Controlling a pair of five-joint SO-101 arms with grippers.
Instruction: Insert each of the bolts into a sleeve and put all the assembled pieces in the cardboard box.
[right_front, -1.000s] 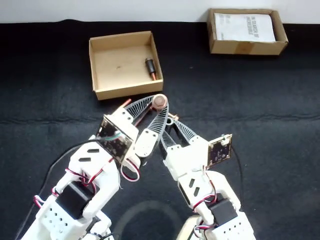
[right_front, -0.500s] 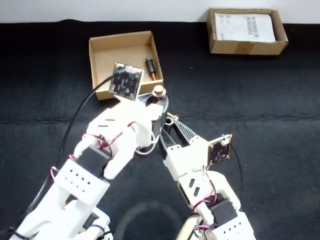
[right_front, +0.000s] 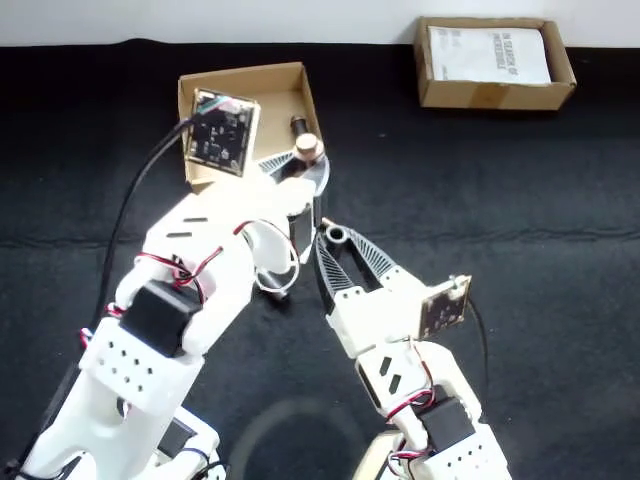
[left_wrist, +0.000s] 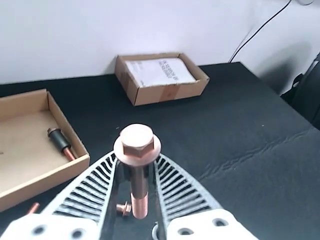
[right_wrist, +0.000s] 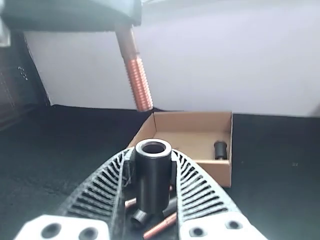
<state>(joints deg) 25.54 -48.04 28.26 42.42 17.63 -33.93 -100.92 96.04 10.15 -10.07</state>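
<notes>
bolt (left_wrist: 137, 175) clamped in left gripper (left_wrist: 137, 157), seemingly above sleeve (right_wrist: 152, 175) clamped in right gripper (right_wrist: 152, 154)

We take this for a small robotics lab bench.
We see a counter (right_front: 560, 300) draped in black cloth against a bare white wall (left_wrist: 75, 30) at 12 o'clock, two white plastic arms (right_front: 190, 290) side by side at 6 o'clock carrying bare circuit boards (right_front: 222, 132), an open cardboard box (right_front: 275, 110) at 11 o'clock and, at 1 o'clock, a shallow carton (right_front: 470, 95) holding a printed sheet.

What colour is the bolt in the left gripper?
The bolt is copper-coloured; the left wrist view shows it best.
</notes>
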